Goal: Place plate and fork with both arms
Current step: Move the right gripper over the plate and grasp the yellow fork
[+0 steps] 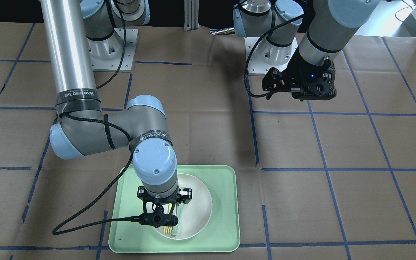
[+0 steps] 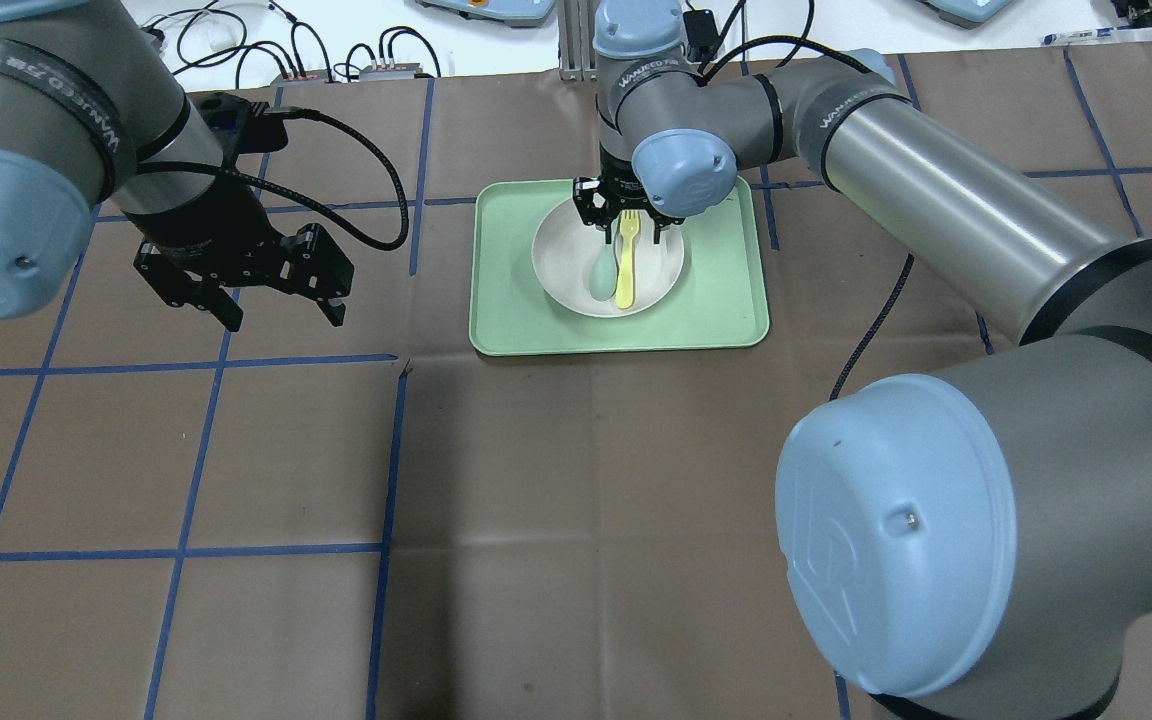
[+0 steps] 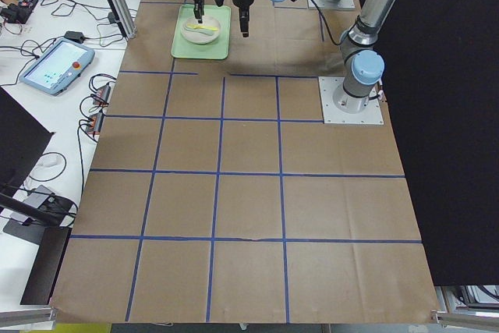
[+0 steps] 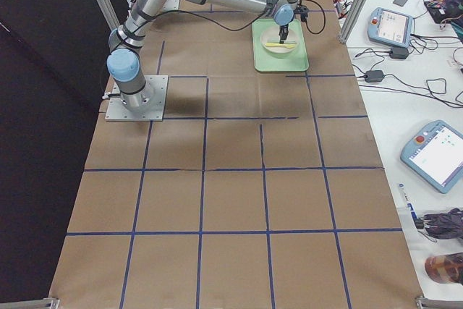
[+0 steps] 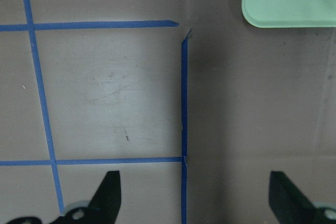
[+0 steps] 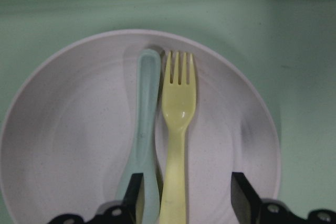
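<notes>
Round off-white shallow plate point(image 2: 561, 262) with a raised rim, resting inside a rectangular mint-green tray point(image 2: 716, 300) with rounded corners. The tray lies on the brown paper-covered worktop point(image 2: 576, 500), marked with a blue tape grid, near the edge opposite the robot's bases. In the plate lies a slim pale-yellow plastic fork point(image 2: 625, 265) with four short tines, a smooth glossy neck and a straight handle. Its tines point toward that far edge. Just beside it, on the side of the robot's left, lies a pale teal-grey plastic spoon point(image 2: 599, 280), turned the other way, its bowl toward the robot. Both utensils lie wholly within the rim. The right claw point(image 2: 629, 233) hangs over the plate with its jaws spread apart, and the wrist view shows the fork's handle and the spoon's bowl end between its fingers, ungripped. The left claw point(image 2: 286, 318), jaws likewise spread wide and holding nothing, hangs over bare worktop, well apart from the tray.
</notes>
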`<control>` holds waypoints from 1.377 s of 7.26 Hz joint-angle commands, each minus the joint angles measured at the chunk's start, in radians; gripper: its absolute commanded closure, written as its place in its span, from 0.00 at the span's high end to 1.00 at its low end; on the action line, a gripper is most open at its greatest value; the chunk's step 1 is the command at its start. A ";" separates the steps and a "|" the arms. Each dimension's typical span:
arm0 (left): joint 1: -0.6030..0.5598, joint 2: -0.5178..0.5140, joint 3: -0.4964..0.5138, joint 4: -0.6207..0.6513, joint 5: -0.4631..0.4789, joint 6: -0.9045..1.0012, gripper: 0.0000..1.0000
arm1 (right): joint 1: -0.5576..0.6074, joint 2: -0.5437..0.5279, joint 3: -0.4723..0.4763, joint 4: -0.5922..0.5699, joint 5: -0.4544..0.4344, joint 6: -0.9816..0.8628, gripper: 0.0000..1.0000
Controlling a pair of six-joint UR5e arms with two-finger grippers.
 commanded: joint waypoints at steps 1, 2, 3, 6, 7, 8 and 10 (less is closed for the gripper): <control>-0.013 0.000 0.016 0.000 -0.015 -0.008 1.00 | 0.000 0.010 0.005 -0.005 -0.003 0.002 0.58; -0.013 0.002 0.026 -0.003 -0.068 -0.008 1.00 | 0.000 0.013 0.007 -0.005 -0.003 0.002 0.57; -0.013 0.006 0.028 -0.015 -0.064 -0.005 1.00 | 0.000 0.024 0.005 -0.005 -0.003 0.008 0.57; -0.014 0.014 0.024 -0.018 -0.006 0.004 1.00 | -0.001 0.036 0.005 -0.005 -0.003 0.009 0.57; -0.014 0.015 0.025 -0.020 0.004 0.007 1.00 | -0.003 0.038 0.005 -0.005 -0.003 0.011 0.57; -0.014 0.011 0.027 -0.018 0.063 0.007 1.00 | -0.003 0.044 0.004 -0.005 -0.003 0.011 0.57; -0.016 0.008 0.020 -0.015 0.100 0.007 1.00 | -0.001 0.048 -0.001 -0.005 0.001 0.026 0.57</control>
